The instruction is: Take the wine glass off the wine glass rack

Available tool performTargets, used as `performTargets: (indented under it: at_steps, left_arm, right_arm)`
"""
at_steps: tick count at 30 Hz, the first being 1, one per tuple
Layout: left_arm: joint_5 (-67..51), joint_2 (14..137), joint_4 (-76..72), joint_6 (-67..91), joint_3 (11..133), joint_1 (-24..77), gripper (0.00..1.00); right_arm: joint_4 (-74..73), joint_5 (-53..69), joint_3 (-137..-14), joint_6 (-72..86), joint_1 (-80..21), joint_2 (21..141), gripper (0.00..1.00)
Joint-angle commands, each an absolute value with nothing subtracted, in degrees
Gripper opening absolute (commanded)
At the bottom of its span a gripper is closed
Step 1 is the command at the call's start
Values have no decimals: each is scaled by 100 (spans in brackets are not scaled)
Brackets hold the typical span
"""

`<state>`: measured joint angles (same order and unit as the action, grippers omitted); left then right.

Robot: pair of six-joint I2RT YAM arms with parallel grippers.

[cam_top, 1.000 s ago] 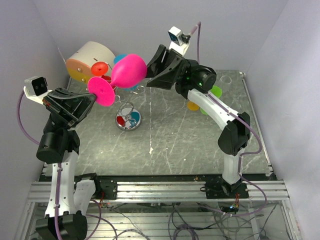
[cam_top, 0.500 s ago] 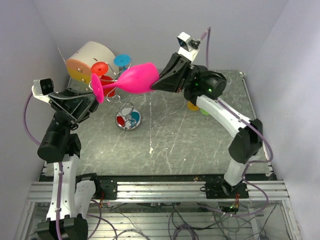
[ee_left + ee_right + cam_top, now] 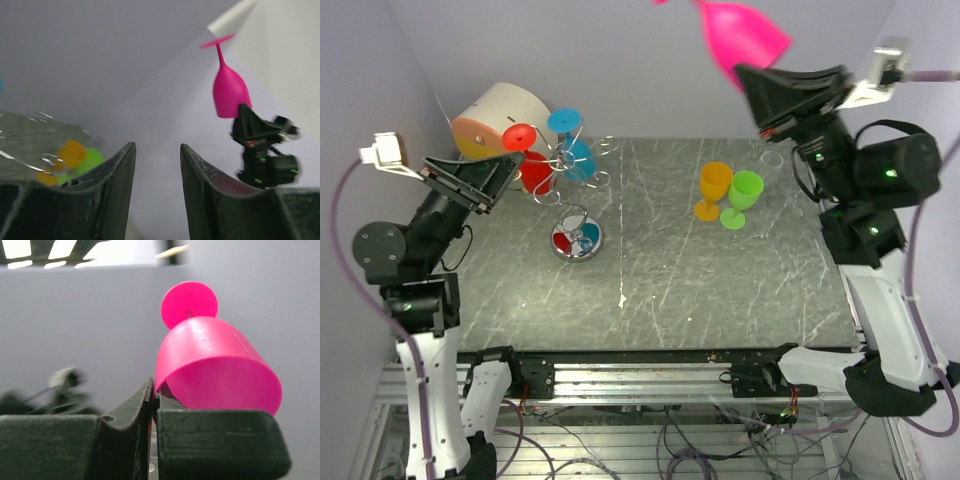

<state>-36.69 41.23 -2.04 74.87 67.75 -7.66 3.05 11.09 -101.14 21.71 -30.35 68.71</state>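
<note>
Pink wine glass aloft, foot-up, off wire rack.
</note>
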Motion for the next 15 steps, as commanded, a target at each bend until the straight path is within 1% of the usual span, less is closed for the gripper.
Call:
performTargets:
  at_steps: [1, 3, 6, 9, 13, 15]
  left_arm:
    - [-2325, 4152, 3048, 4591, 8006, -743, 51]
    - [-1983, 4341, 3485, 4146, 8368, -744, 50]
    - [-1844, 4559, 3772, 3772, 8585, -738, 50]
    - [-1832, 4732, 3915, 3610, 8639, -734, 50]
    - [-1866, 4871, 3924, 3561, 8576, -731, 49]
    - [-1804, 4943, 3927, 3555, 8548, -738, 49]
  right_arm:
    - [-2348, -3426, -10205, 557, -2958, 7173, 0]
    - [-2753, -4311, -10192, 425, -2735, 7286, 0]
    - [-3143, -4927, -9898, 487, -2082, 7329, 0]
    - [-3826, -4403, -9842, 1067, -918, 7481, 0]
    - [-4662, -3511, -9836, 1709, -201, 7937, 0]
    - [-4848, -3066, -9594, 1849, 1, 8070, 0]
